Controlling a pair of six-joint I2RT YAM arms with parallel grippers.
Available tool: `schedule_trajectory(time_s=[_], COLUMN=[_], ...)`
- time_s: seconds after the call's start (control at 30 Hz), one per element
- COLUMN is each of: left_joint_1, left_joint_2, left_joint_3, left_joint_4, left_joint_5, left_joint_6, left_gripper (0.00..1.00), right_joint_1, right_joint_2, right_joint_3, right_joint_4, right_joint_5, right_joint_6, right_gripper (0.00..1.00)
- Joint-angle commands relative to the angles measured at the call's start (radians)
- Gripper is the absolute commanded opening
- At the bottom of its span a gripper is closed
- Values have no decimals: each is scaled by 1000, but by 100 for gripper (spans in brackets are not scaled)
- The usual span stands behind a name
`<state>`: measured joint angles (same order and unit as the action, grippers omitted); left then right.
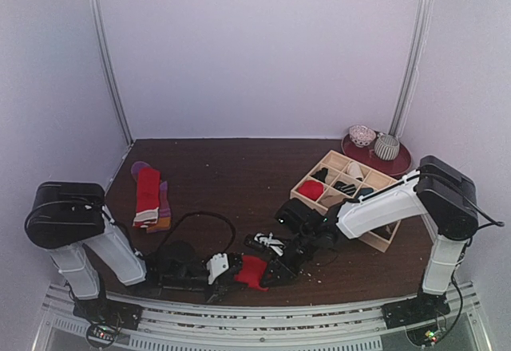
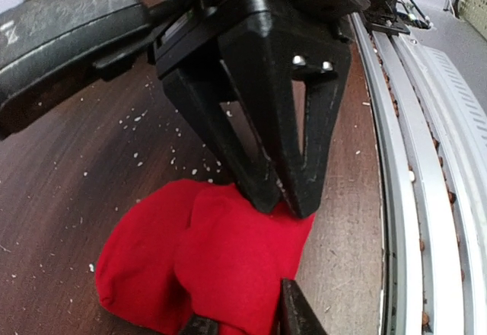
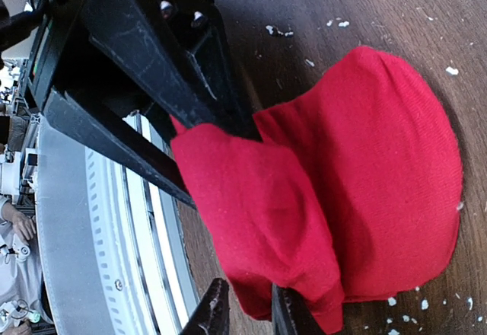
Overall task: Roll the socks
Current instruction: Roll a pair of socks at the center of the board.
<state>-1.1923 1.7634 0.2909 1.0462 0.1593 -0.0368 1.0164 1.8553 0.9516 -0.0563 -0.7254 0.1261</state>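
Observation:
A plain red sock (image 1: 252, 271), folded into a soft bundle, lies near the table's front edge between my two grippers. My left gripper (image 1: 230, 271) comes in from the left and its fingers close on a fold of the red sock (image 2: 221, 259); in its own wrist view that gripper (image 2: 247, 321) shows only its tips at the bottom edge. My right gripper (image 1: 276, 266) pinches the opposite edge, seen in the left wrist view as the gripper (image 3: 247, 316) nipping the hem of the sock (image 3: 358, 183). More socks (image 1: 150, 198), red with purple and orange, are stacked at the left.
A pale wooden grid tray (image 1: 382, 182) stands at the right with a red roll (image 1: 310, 189) and dark items in its cells. A dark red plate (image 1: 401, 162) with two bowls sits at the back right. Metal rails (image 1: 263, 317) run along the front edge, very close to the grippers.

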Motion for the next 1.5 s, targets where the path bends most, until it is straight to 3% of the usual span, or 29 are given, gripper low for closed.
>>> schedule_trajectory(time_s=[0.0,0.07,0.27,0.33,0.47,0.57,1.0,1.17,1.37,1.4,1.47], left_joint_1=[-7,-7,3,17,56,81,109,115,118,118,119], left_joint_2=[31,48,91,116,173,207,242,247,242,232,195], left_joint_3=[48,66,117,117,79,54,54,56,58,54,31], left_joint_4=[-12,-63,-333,-382,-364,-324,-317,-317,-284,-264,-217], left_joint_5=[66,54,20,48,142,193,249,262,297,297,284], left_joint_6=[-34,-74,-278,-353,-497,-558,-567,-561,-543,-536,-517], left_gripper=[16,0,0,0,0,0,0,0,0,6,26], right_joint_1=[-1,0,-1,-1,27,113,212,218,220,219,218], right_joint_2=[87,80,-36,-124,-339,-445,-220,-183,-122,-113,-100], right_joint_3=[-37,-26,-39,-82,-259,-358,-311,-302,-272,-266,-250], right_joint_4=[-201,-211,-122,-14,287,416,449,469,419,396,333], right_joint_5=[125,143,265,326,437,550,693,703,722,722,708], right_joint_6=[-11,-19,-28,-29,-103,-240,-364,-368,-355,-346,-323], right_gripper=[22,23,27,36,43,54,62,61,40,35,27])
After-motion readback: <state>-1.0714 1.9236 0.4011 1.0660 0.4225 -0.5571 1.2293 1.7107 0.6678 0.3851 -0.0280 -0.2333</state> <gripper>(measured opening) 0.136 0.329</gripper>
